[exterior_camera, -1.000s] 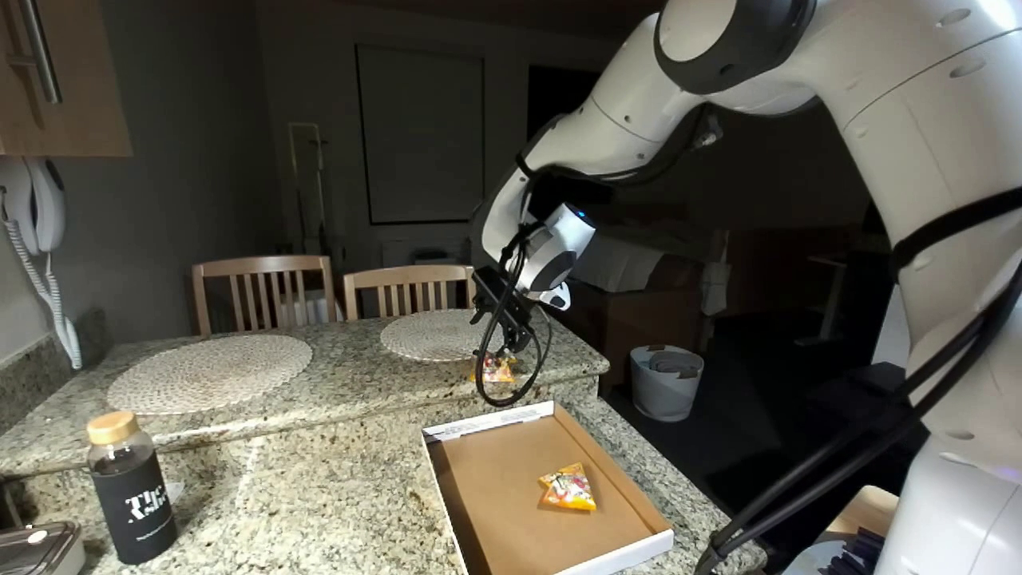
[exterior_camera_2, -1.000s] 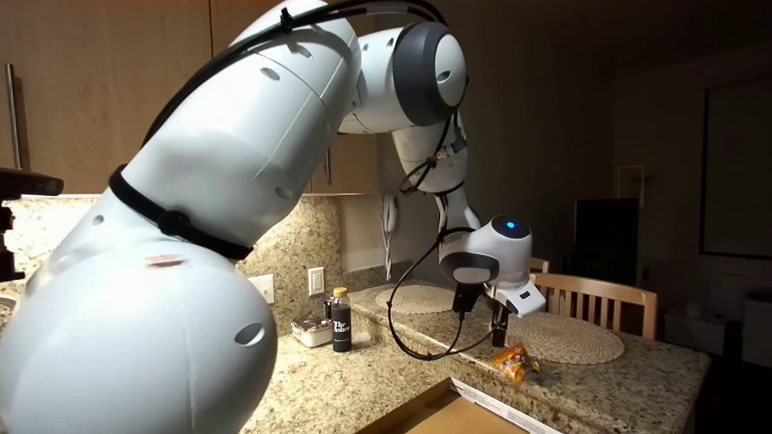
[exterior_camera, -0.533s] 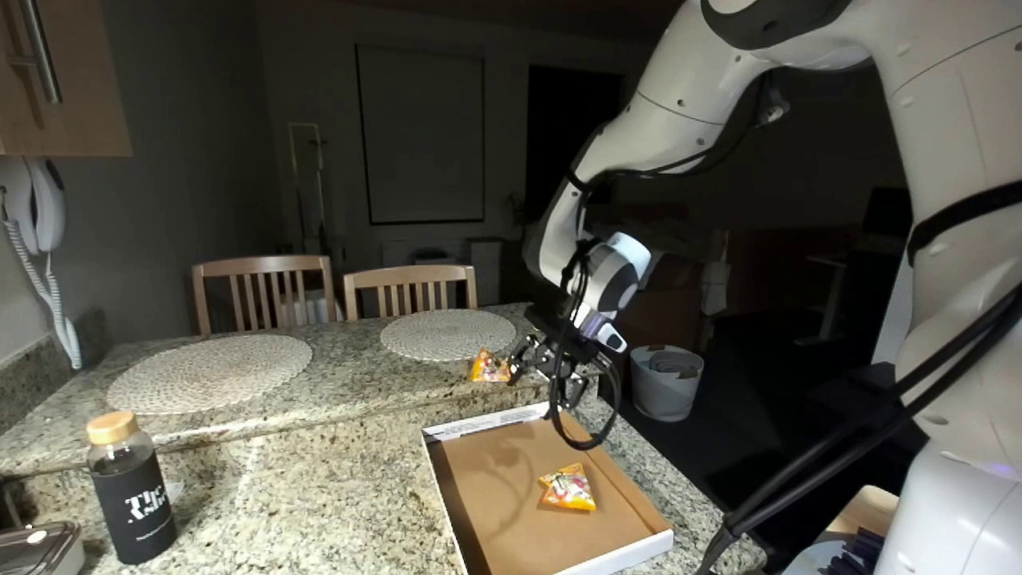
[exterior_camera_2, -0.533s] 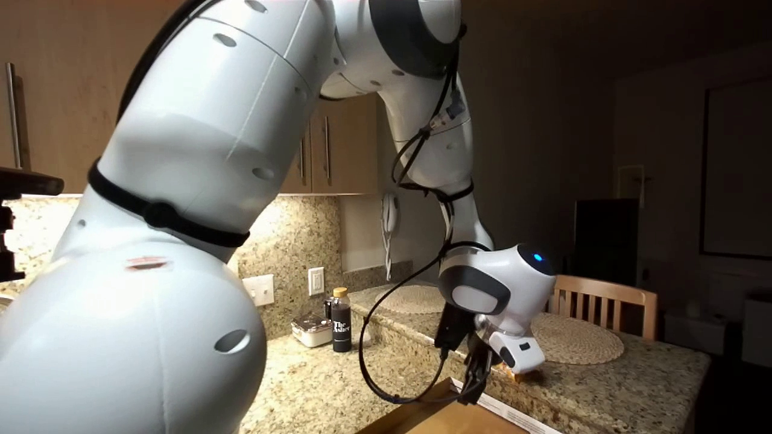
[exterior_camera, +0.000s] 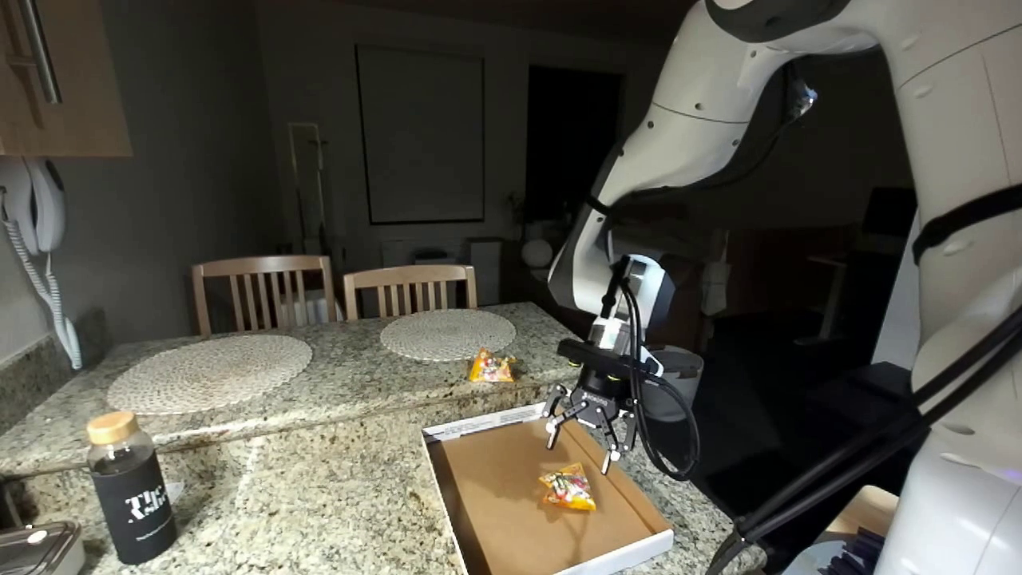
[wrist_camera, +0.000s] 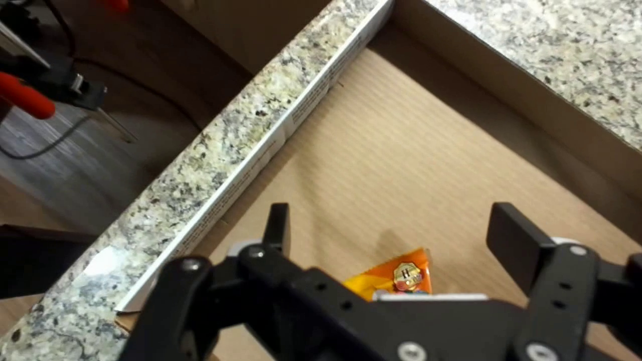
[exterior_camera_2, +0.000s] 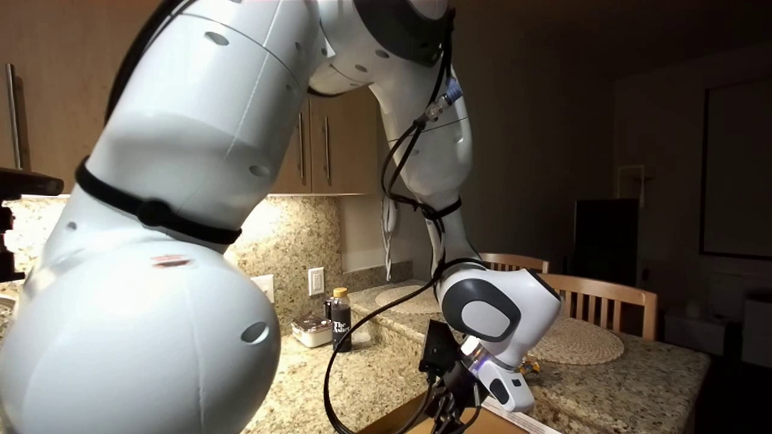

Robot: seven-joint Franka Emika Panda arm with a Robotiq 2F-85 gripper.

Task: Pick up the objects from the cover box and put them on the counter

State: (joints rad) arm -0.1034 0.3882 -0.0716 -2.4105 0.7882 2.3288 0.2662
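White rim (exterior_camera: 631,553), space around packet (exterior_camera: 569,489)

Two wooden chairs (exterior_camera: 262,267) stand in dim light; the far wall (exterior_camera: 315,88) has perhaps a window (exterior_camera: 423,132)

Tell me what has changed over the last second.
The gripper has drawn back from the orange packet, left lying on the raised counter, and now hangs over the cover box with its jaws open. Nothing has been taken hold of. The boxed packet, the cover box and the bottle stayed put.
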